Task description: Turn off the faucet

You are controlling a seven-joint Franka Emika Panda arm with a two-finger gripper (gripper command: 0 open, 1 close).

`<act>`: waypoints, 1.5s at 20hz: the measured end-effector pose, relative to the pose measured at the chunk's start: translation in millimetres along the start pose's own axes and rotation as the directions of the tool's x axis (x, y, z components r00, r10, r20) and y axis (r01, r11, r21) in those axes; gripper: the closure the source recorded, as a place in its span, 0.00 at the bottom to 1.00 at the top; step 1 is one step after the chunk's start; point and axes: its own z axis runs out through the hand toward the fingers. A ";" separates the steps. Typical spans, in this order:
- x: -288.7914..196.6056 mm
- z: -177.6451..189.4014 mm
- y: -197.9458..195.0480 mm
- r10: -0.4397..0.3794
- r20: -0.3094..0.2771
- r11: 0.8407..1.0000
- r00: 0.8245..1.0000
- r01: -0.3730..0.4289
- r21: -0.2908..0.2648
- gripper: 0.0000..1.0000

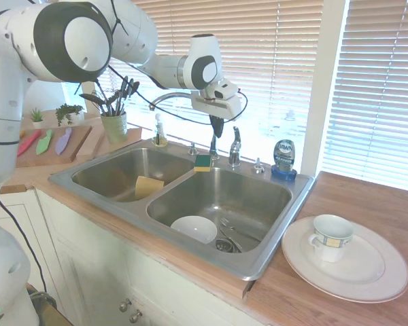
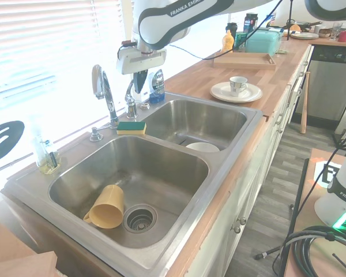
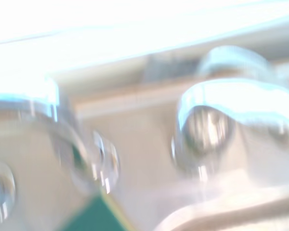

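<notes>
The faucet is a chrome gooseneck spout [image 1: 164,98] [image 2: 101,86] arching over the left basin, with a short upright lever handle [image 1: 235,145] [image 2: 130,92] on the deck beside its base. My gripper [image 1: 217,128] [image 2: 139,82] hangs fingers-down just above the deck, between the spout base and the lever, close to the lever's top. Its dark fingers look pressed together with nothing in them. No water stream shows. The wrist view is blurred; the chrome lever [image 3: 231,110] fills its right side.
A green and yellow sponge [image 1: 202,162] [image 2: 131,127] lies on the sink divider by the faucet. A blue soap bottle [image 1: 283,157] [image 2: 157,85] stands past the lever. The basins hold a white bowl [image 1: 194,229] and a yellow cup [image 2: 106,206]. A plate with a mug [image 1: 345,258] sits on the counter.
</notes>
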 end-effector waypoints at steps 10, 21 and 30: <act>34.4 -13.8 -19.9 0.049 -0.093 0.992 0.994 -0.038 0.117 1.00; 38.8 15.0 -18.9 0.058 -0.086 0.994 0.995 -0.050 0.095 1.00; 43.8 28.7 -10.9 0.073 -0.080 0.995 0.994 -0.066 0.080 1.00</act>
